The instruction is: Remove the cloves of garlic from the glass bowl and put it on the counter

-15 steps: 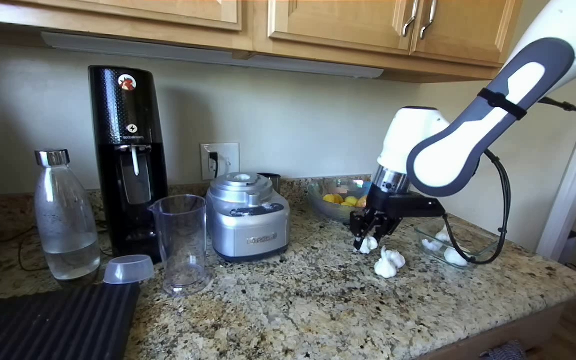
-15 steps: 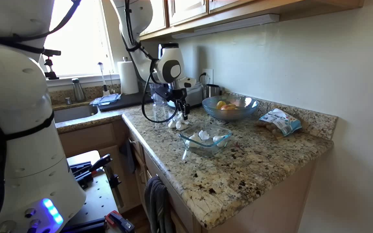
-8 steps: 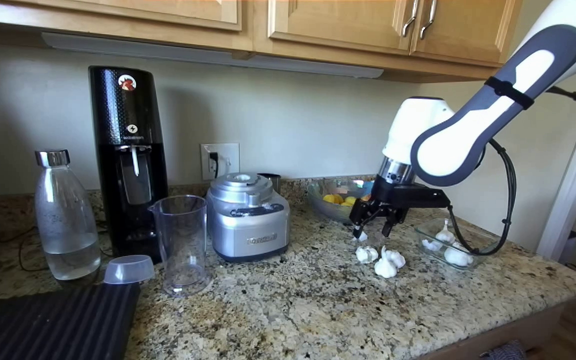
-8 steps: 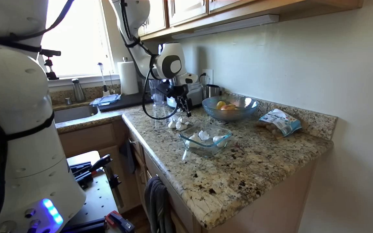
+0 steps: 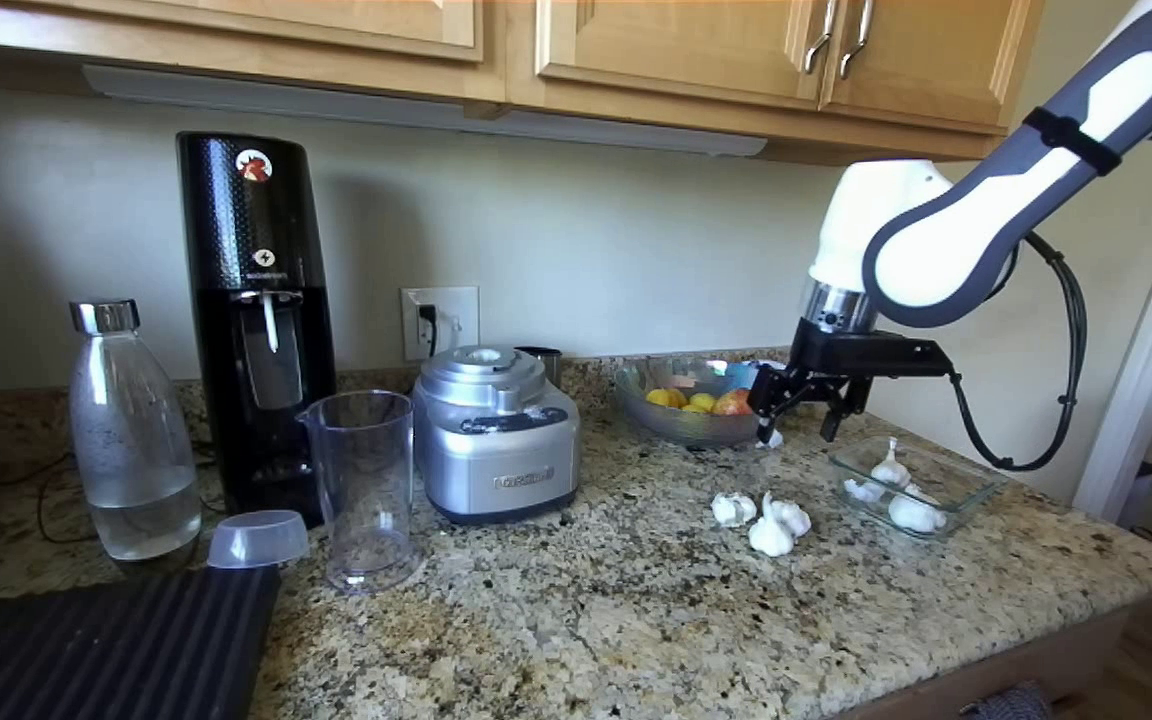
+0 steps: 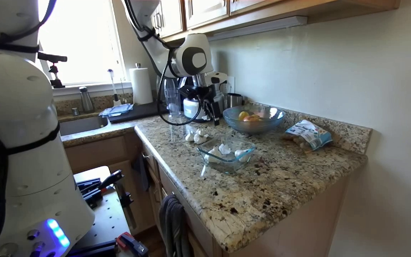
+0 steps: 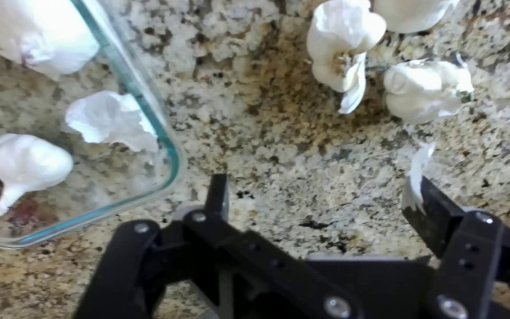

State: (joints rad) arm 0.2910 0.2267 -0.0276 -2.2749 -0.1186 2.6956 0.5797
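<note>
Two garlic bulbs (image 7: 29, 161) inside glass bowl (image 7: 173, 159), across its nearest corner from my gripper (image 7: 319, 195); jaws spread, peel (image 7: 415, 181) on one fingertip (image 7: 435, 215).

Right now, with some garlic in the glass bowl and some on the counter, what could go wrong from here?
A papery scrap stuck to one fingertip of the open gripper may spoil the next grip or drop onto the counter. One garlic bulb lies close to the wall of the glass bowl, so reaching in could knock the rim and shove the bowl. The thin white piece in there looks flimsy and might slip or tear when pinched.
</note>
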